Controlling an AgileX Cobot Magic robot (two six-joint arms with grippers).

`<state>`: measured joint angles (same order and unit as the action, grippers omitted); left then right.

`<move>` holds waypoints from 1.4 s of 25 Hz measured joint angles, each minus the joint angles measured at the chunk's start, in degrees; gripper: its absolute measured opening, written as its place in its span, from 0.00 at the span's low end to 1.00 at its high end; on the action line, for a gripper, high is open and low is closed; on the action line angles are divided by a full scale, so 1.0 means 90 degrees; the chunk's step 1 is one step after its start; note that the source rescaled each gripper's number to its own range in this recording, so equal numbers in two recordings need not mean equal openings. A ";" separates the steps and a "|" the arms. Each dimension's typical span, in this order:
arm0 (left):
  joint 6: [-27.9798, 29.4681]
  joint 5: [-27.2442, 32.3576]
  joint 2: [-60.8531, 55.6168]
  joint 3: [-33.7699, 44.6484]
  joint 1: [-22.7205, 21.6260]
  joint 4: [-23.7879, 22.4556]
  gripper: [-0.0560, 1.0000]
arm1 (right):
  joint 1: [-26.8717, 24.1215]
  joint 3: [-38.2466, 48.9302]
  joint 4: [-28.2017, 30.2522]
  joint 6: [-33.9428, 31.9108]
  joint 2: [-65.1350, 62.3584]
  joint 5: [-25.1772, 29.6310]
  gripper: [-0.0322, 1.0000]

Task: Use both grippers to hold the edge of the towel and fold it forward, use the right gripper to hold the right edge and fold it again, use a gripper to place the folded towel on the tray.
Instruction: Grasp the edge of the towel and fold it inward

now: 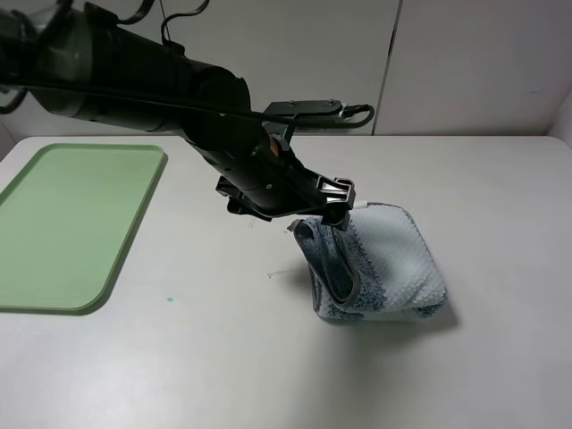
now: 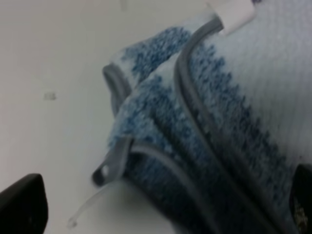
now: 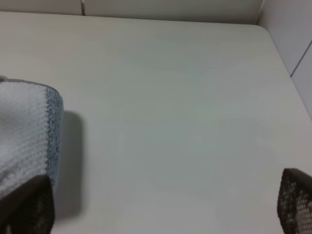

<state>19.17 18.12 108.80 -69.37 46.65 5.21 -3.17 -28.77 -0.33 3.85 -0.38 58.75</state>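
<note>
The towel (image 1: 384,264) lies folded into a small bundle at the table's middle right, its left edges raised and curled. My left gripper (image 1: 332,214) reaches in from the upper left and sits at that raised left side. In the left wrist view the towel's stacked folds with grey trim (image 2: 195,122) fill the frame between the wide-apart fingers of the open left gripper (image 2: 161,207). The right gripper (image 3: 161,204) is open and empty, with the towel's right end (image 3: 29,131) beside one finger. The right arm is outside the exterior view. The green tray (image 1: 71,214) lies at the far left, empty.
A white wall runs along the back of the table (image 1: 223,357). A small corner loop (image 2: 109,163) and a loose thread (image 2: 87,209) stick out of the towel's folds. The table's far right corner (image 3: 263,29) meets the wall.
</note>
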 joint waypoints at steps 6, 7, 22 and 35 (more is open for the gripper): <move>0.0046 -0.0036 0.0639 -0.0664 0.0093 0.0000 1.00 | 0.0000 0.0000 -0.0021 0.0000 0.0000 0.0000 1.00; 0.0051 -0.0021 0.0715 -0.0766 0.0102 0.0000 1.00 | 0.0000 0.0000 -0.0021 0.0000 0.0000 0.0000 1.00; 0.0227 0.0731 0.1421 -0.1136 0.0210 0.0056 1.00 | 0.0000 0.0000 -0.0021 0.0000 0.0000 0.0000 1.00; 0.0227 -0.0225 0.1993 -0.1156 0.0218 0.0216 1.00 | 0.0000 0.0000 -0.0021 0.0000 0.0000 0.0000 1.00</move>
<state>21.21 16.10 126.74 -79.78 48.61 7.15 -3.17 -28.77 -0.51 3.85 -0.38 58.75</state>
